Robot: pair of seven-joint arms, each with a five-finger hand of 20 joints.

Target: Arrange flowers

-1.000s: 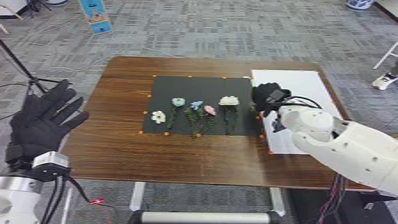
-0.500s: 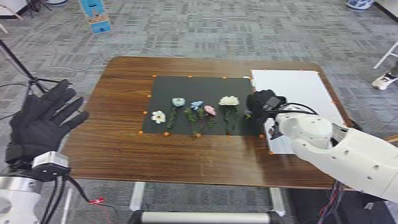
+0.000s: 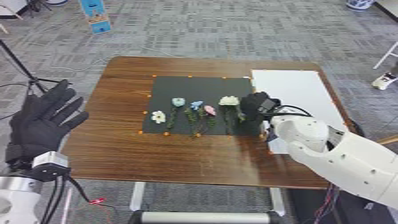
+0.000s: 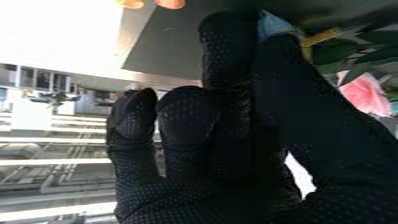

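No writing is legible; marks on the blue board (image 3: 95,16) are too small.

Looks like smooth brown wood with a soft gloss on the table (image 3: 115,157), seen from the head, and like smooth matt paper on the white sheet (image 3: 298,90) at two o'clock. Appears flat and dull across the black mat (image 3: 187,87) in the middle. Reads as matt black fabric on the left hand (image 3: 40,125) at nine o'clock and the right hand (image 3: 258,105) at three, finely pebbled close up. Resembles smooth white plastic on the arm (image 3: 355,157) at four, and rough woven carpet on the floor (image 3: 222,30) at twelve.
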